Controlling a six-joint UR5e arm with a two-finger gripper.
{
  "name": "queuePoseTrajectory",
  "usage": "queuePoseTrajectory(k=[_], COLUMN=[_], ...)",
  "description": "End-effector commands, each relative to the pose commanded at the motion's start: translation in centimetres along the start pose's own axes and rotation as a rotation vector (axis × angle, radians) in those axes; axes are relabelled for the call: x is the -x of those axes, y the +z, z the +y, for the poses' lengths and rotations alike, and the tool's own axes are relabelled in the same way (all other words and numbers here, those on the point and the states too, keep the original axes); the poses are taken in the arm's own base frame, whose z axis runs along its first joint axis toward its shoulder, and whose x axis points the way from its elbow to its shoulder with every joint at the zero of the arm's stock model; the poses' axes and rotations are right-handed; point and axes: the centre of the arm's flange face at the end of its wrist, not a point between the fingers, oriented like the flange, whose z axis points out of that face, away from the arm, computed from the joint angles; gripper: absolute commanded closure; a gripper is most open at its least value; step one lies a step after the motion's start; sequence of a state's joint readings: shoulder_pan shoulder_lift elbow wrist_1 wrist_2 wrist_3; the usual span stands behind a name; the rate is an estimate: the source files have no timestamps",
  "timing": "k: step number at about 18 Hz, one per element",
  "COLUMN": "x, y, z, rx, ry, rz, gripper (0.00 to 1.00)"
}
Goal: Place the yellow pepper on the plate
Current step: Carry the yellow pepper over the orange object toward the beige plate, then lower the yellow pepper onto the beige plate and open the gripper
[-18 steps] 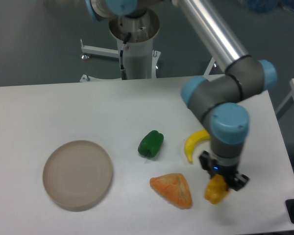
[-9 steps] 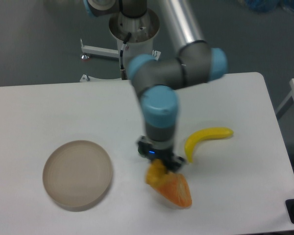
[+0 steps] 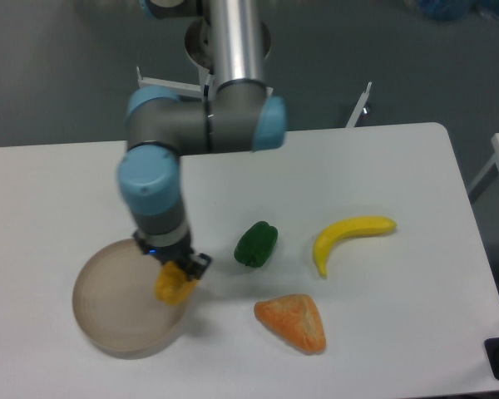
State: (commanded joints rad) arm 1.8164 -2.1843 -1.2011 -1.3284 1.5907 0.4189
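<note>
Hanging in the tool (image 3: 176, 274), the yellow pepper (image 3: 171, 285) sits over the right-hand part of the plate (image 3: 116, 320), close to its rim. Tool fingers clamped on the pepper from above; the grip covers only its upper part, most of the fruit showing below. The pepper does not touch the plate but hangs well above it.

Risks as I read them:
- Release point near the rim. A blocky pepper let go here could tip on the raised edge and roll off onto the bench (image 3: 58, 191).
- If dropped from any height it may bounce or tumble; a rounded underside gives it no steady footing.
- Pressing down too far could shove or tilt the plate.
- Pepper sticking to one finger on opening would drag it sideways.

Green pepper (image 3: 256, 243), orange wedge (image 3: 293, 322) and banana (image 3: 346, 238) lie well to the right, apart from the plate, unlikely to interfere.
</note>
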Motion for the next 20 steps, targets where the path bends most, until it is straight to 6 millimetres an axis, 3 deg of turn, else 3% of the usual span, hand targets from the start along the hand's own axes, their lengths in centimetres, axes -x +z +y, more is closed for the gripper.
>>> queuePoseTrajectory(k=[7,16,17,19,20], x=[-2.8,-3.2,-3.6,-3.5,-3.5], y=[2.6,3.9,3.8,3.7,3.6], z=[-0.6,-0.9,-0.9,-1.0,-0.9], rx=[0.04,0.056,0.053,0.051,0.051], ry=[0.035,0.041,0.047,0.047,0.049], rz=[0.002,0.01,0.01,0.008,0.008], gripper=[0.53,0.5,0.42,0.15,0.08])
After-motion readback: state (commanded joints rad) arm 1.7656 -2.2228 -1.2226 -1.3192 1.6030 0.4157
